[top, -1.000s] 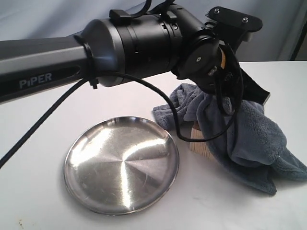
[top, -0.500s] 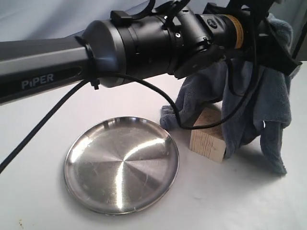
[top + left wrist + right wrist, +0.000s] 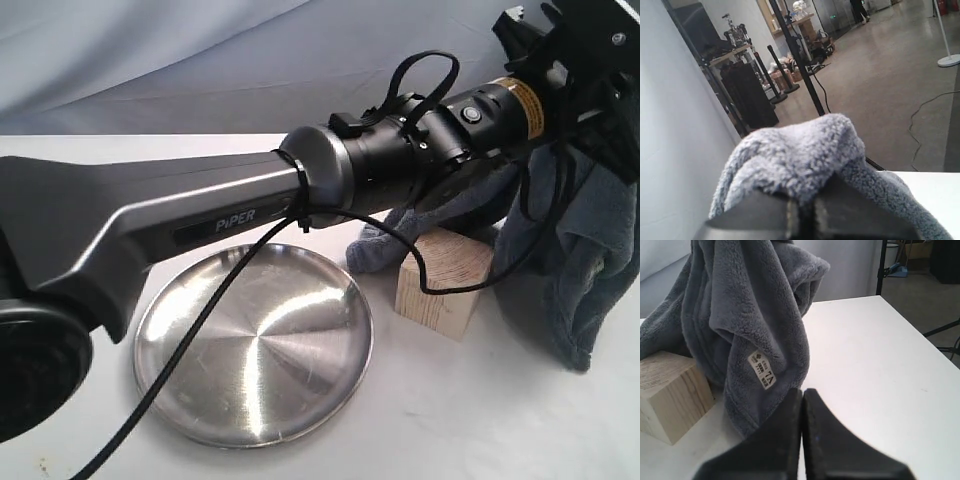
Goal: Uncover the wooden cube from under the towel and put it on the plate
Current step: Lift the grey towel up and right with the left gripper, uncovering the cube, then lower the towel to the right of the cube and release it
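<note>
The wooden cube (image 3: 443, 282) stands bare on the white table, just right of the steel plate (image 3: 255, 345). The left arm reaches across above both. Its gripper (image 3: 585, 60) is shut on the grey-blue towel (image 3: 580, 260) and holds it up at the far right, so the cloth hangs down beside and behind the cube. In the left wrist view, a bunch of towel (image 3: 800, 155) bulges over the shut left gripper (image 3: 802, 202). In the right wrist view, the right gripper (image 3: 802, 392) is shut and holds nothing, low by the hanging towel (image 3: 740, 300) with its white label (image 3: 762, 370); the cube (image 3: 670, 395) is beside it.
The left arm's black cable (image 3: 200, 330) droops over the plate's rim and loops in front of the cube. A blue-grey backdrop (image 3: 200, 70) closes the far side. The table's edge (image 3: 910, 325) runs close beyond the towel in the right wrist view.
The left arm has lifted the towel up and off to the right. The cube, half covered one second ago, now shows whole. Plate and cube have not moved.
</note>
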`<state>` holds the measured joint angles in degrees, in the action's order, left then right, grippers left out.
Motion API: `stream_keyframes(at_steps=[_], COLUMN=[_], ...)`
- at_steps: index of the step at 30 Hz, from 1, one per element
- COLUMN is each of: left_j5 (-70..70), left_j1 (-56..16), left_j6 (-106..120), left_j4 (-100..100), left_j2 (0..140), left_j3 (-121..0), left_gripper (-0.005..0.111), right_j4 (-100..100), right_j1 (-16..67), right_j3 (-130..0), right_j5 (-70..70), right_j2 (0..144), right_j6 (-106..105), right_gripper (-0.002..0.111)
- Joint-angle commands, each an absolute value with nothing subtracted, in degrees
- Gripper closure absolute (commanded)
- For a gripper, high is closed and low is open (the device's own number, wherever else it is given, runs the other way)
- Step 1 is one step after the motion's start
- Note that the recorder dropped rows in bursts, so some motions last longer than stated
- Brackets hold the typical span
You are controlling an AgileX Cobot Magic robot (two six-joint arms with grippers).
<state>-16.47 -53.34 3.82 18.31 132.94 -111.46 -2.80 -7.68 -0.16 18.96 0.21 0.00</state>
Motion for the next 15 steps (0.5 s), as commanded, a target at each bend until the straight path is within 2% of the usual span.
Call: stream_keyframes(at_steps=[1,8,15], left_j5=[-17.5,-15.2,-8.3], left_j1=[-51.5,-48.7,-44.6], left_j6=[4.8,4.8,4.6], left_j4=[16.8,15.7,3.2], left_j2=[136.5,141.7,144.8], left_j3=[-116.4,-121.7,-122.3], left_gripper=[0.107,0.106,0.106], right_j4=[-2.3,-2.3,-2.3], right_j1=[-7.9,-7.9,-7.9], right_j3=[0.0,0.0,0.0], right_j5=[19.0,19.0,19.0], right_j2=[0.0,0.0,0.0], right_j6=[0.0,0.0,0.0], right_gripper=[0.108,0.108,0.108])
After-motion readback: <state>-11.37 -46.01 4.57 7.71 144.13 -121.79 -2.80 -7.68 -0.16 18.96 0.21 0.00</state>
